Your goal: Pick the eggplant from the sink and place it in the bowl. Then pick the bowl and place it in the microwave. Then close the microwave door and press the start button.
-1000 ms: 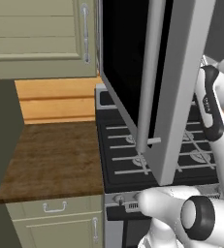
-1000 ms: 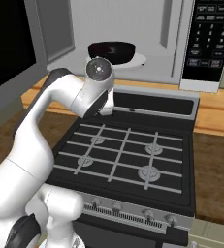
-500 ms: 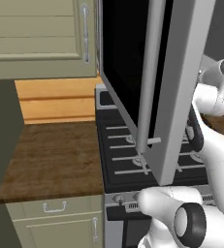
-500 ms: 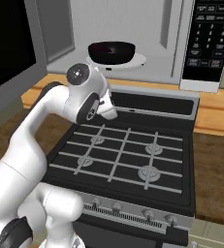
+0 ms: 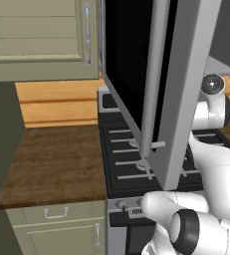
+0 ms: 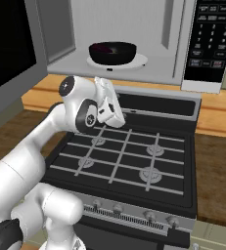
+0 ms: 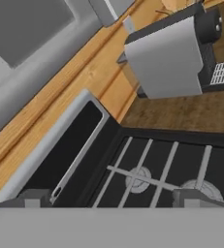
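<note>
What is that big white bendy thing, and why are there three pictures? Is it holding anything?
The white bendy thing is a robot arm in a pretend computer kitchen. Two pictures come from cameras riding behind the arm, one on each side. The third comes from a camera on its hand, looking down past its two little fingertips.

Below the arm is a black stove. Above it is a microwave with its door swung wide open. Inside sits a dark bowl on a white plate, with something dark purple in it. In the hand picture, a grey machine stands on the wooden counter.

The gripper is open and holds nothing.
</note>
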Robot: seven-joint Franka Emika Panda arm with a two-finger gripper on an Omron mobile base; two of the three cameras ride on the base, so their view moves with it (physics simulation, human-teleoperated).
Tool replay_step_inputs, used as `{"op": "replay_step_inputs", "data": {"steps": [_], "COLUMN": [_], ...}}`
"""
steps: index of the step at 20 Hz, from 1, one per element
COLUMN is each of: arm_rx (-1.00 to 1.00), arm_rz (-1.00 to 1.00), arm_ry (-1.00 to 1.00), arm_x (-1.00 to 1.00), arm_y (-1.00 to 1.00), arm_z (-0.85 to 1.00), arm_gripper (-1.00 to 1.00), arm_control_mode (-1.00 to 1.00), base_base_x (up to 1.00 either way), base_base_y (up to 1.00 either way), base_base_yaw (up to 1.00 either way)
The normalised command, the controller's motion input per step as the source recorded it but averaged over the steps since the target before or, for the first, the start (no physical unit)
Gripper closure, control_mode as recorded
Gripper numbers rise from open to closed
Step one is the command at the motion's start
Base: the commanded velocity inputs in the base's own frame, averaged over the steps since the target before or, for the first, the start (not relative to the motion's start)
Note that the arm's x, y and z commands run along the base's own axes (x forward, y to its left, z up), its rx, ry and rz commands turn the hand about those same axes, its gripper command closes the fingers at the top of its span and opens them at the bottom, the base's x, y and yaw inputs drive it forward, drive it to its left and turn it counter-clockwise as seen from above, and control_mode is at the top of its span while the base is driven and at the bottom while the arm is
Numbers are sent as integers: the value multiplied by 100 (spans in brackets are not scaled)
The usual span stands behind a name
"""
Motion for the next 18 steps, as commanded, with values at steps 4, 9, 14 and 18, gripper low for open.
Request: {"op": "replay_step_inputs", "data": {"steps": [4, 9, 14, 18], "arm_rx": [-11, -18, -22, -25], "arm_rz": [-4, -4, -19, -20], "arm_ry": [-2, -13, -14, -16], "arm_x": [0, -1, -15, -9], "arm_y": [0, 0, 11, 43], "arm_z": [-22, -17, -13, -21], "arm_gripper": [-100, -100, -100, -100], "arm_control_mode": [-100, -100, -100, -100], "base_base_x": [0, 0, 0, 0], "base_base_y": [0, 0, 0, 0], "base_base_yaw": [0, 0, 0, 0]}}
